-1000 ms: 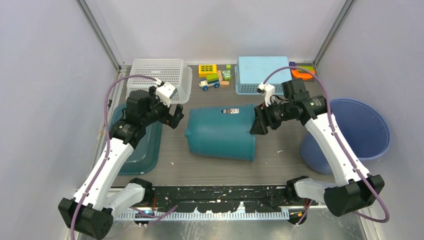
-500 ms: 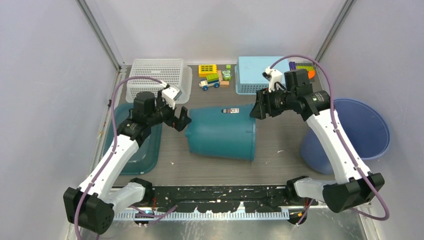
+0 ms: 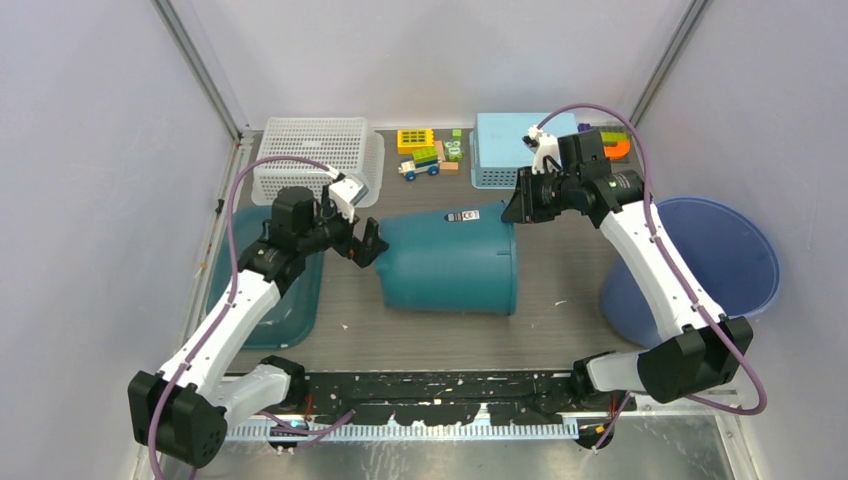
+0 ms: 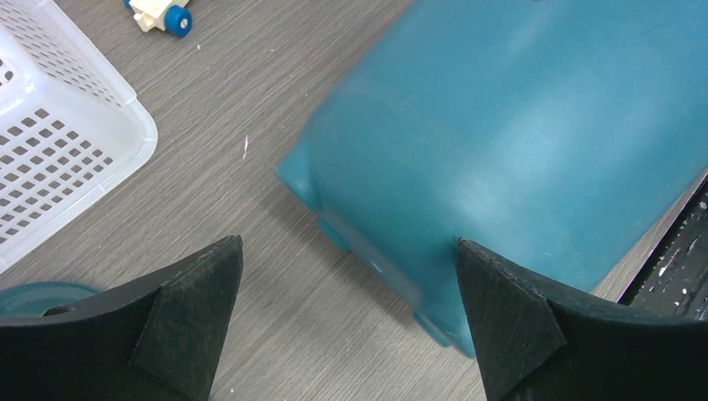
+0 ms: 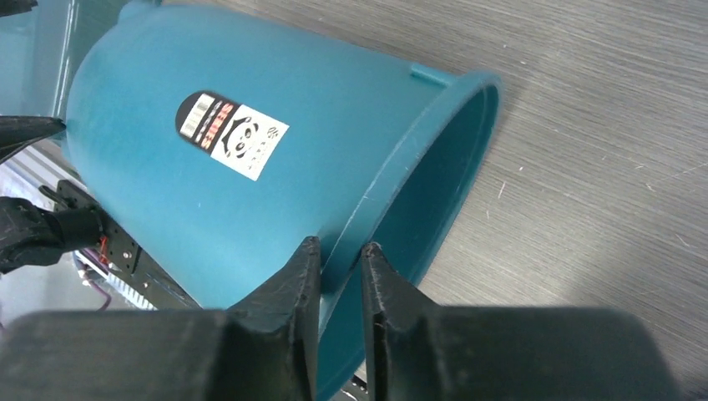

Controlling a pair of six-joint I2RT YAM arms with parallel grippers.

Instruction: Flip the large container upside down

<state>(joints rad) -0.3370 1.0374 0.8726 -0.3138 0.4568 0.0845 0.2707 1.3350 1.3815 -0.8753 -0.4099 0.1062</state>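
Grey wood-grain tabletop (image 3: 560, 270) fills the cell, pale walls all round, and right in the middle lies the teal bucket (image 3: 450, 265). It's on its side, base to the left, open mouth to the right, barcode sticker (image 3: 462, 217) facing up.

Over to the right gripper (image 3: 514, 211): it's at the far top edge of the bucket's mouth. The wrist camera shows it well, with the two black fingers (image 5: 288, 284) astride the rim (image 5: 434, 142), one outside the wall, one inside, clenched on the plastic. That's a pinch on the bucket's lip.

Now the left gripper (image 3: 368, 245), down at the bucket's base end. Its jaws stand spread wide, released, nothing held. From its own camera the bucket's bottom corner sits between the tips, and the right-hand fingertip (image 4: 493, 292) looks to be against the bucket's wall; contact can't be confirmed.

Around the bucket: a white mesh basket (image 3: 315, 155) behind its base, a toy truck (image 3: 420, 165) straight behind it, a light blue crate (image 3: 520, 140) behind its mouth, a teal basin (image 3: 300, 290) just left, and a big blue tub (image 3: 730, 260) off to the right.
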